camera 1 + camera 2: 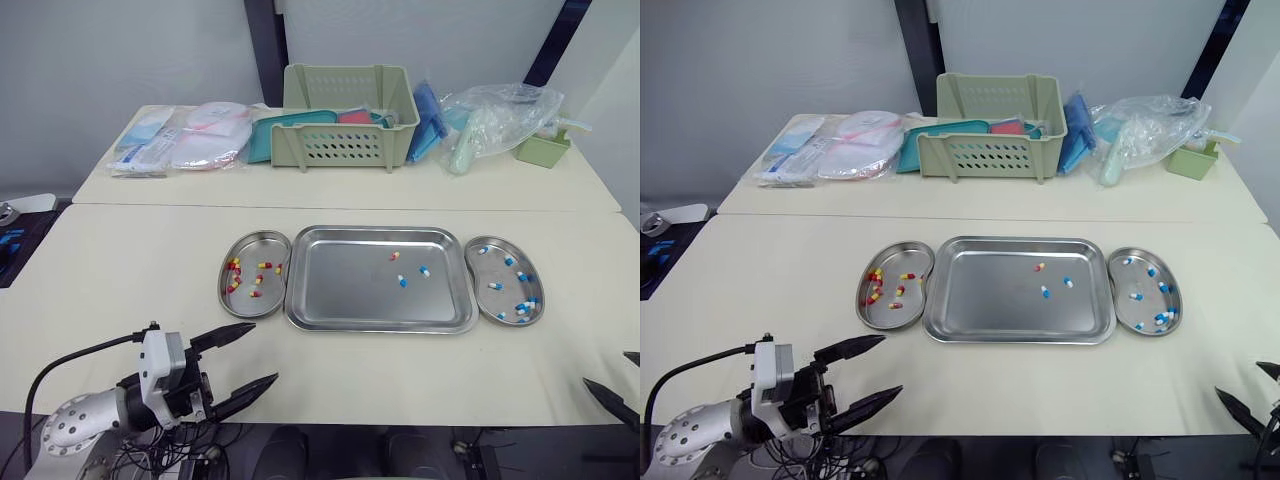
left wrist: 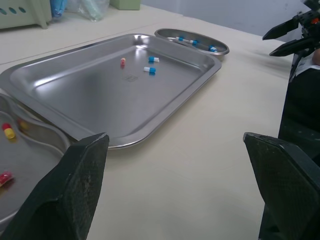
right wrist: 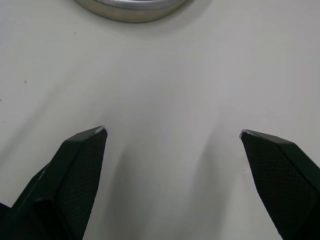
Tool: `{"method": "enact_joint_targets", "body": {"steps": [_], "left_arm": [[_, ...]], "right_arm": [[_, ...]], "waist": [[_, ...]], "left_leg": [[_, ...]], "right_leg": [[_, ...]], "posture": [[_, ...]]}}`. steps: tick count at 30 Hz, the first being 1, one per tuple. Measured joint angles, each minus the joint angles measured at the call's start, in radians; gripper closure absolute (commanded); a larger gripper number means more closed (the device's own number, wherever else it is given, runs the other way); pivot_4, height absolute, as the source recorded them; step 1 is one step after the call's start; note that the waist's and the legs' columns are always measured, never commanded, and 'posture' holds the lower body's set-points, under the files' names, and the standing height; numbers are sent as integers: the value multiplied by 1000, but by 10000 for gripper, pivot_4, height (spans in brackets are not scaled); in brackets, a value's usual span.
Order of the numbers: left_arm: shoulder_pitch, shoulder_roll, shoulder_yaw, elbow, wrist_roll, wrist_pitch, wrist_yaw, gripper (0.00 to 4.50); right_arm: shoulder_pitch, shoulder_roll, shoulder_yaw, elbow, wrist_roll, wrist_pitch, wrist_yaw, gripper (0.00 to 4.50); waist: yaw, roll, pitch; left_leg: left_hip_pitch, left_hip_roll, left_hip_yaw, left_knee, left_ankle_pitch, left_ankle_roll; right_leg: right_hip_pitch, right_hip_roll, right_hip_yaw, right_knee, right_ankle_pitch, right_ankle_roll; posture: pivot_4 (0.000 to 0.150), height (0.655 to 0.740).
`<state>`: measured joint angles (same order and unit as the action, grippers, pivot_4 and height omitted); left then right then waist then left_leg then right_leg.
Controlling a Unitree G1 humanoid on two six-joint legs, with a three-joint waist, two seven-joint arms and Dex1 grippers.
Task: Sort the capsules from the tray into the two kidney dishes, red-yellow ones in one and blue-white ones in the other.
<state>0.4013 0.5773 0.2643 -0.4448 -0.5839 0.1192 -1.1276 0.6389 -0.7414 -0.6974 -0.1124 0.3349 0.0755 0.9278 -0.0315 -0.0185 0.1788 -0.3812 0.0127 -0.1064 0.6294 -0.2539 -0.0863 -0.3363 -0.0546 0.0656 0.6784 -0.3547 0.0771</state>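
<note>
One red-yellow capsule point(image 1: 394, 256) and two blue-white capsules point(image 1: 402, 281), three in all as far as such small things can be counted, lie loose and apart in the far right part of the tray point(image 1: 380, 325), a shallow polished steel rectangle with a rolled rim. The left kidney dish point(image 1: 226, 295), curved steel holding red-yellow ones, sits against the tray; the right kidney dish point(image 1: 479, 292) holds blue-white ones. The left gripper point(image 1: 262, 352) and right gripper point(image 3: 173, 131) hover wide open and empty over the matte cream table point(image 1: 130, 280), well short of the tray. Glossy, rounded capsules could squirt from pointed fingers or skid on slick steel, and a scraping finger might shove the tray
</note>
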Motion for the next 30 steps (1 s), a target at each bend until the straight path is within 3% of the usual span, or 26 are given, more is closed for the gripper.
{"method": "enact_joint_targets", "body": {"steps": [7,12,17,21,26,30], "left_arm": [[-40,-25,-41,11,-3,-41,1,667],[-55,-25,-55,13,-1,-42,17,667],[-64,-20,-64,12,2,-41,29,667],[-77,-14,-75,9,11,-38,50,667],[-80,-13,-95,-7,15,-30,79,0],[-88,-12,-114,-28,16,-18,98,0]], "right_arm": [[115,18,-19,-187,22,13,51,0],[108,42,78,-413,40,71,23,0],[-68,42,271,-626,43,262,-124,0],[-298,60,463,-671,36,464,-273,0],[-476,130,652,-661,8,619,-396,12662],[-607,186,763,-615,-38,698,-480,12662]], "waist": [[0,2,-1],[-1,1,-1],[1,2,-2],[1,-1,-1],[1,-1,-1],[0,-1,-1]], "left_leg": [[0,0,0,0,0,0],[0,0,-1,0,0,0],[0,0,-2,0,0,0],[-1,0,-3,0,0,0],[-2,0,-3,0,0,0],[-1,0,-3,0,0,0]], "right_leg": [[0,0,0,0,0,0],[0,0,-1,0,0,0],[0,0,-1,0,0,0],[0,0,-2,0,0,0],[-1,0,-2,0,0,0],[-1,0,-2,1,0,0]], "posture": [[1500,7400],[1500,7400],[1500,7400],[1500,7400],[1500,7400],[1500,7400]]}}
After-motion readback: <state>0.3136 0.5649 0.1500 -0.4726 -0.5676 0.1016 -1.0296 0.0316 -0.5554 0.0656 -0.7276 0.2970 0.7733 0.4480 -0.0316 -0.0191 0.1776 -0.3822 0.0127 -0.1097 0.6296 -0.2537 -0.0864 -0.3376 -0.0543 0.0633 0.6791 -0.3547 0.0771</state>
